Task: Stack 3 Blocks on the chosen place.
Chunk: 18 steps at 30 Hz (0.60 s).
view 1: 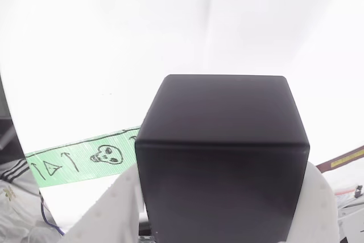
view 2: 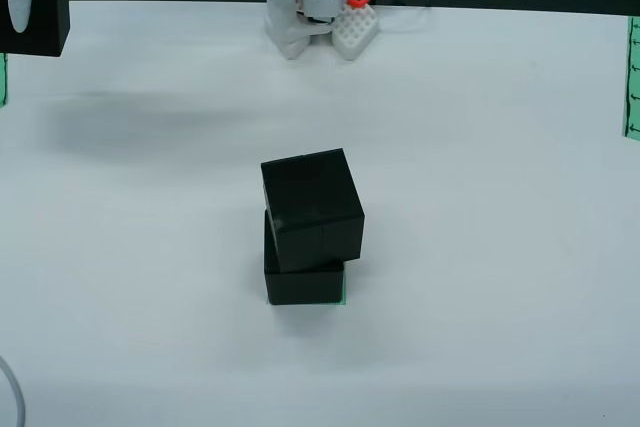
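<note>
Gripping one block, the jaws hang over a bare white table.

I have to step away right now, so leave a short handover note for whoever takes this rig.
Tool: shut on the third block, white fingers on both its sides; in the overhead view it sits at the top left corner.
Stack: two blocks mid-table, top block twisted and overhanging the bottom block. A sliver of the green patch peeks out beside the bottom one.
Done: two stacked.
Left: carry the third over and place it on top, probably squaring it carefully.
</note>
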Available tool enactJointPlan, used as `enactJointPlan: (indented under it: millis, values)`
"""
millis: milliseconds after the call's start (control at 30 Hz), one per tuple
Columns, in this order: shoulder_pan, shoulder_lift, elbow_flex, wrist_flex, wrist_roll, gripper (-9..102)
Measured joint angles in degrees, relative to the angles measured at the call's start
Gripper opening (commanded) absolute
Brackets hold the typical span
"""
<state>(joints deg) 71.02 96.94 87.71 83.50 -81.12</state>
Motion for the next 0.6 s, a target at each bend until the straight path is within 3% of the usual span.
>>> enactJointPlan:
  millis: [267,600]
  values:
    - [-15.12,11.51,0.53,6.06,16.96,17]
    - [-39.20,20.65,0.53,6.42,34.01,17]
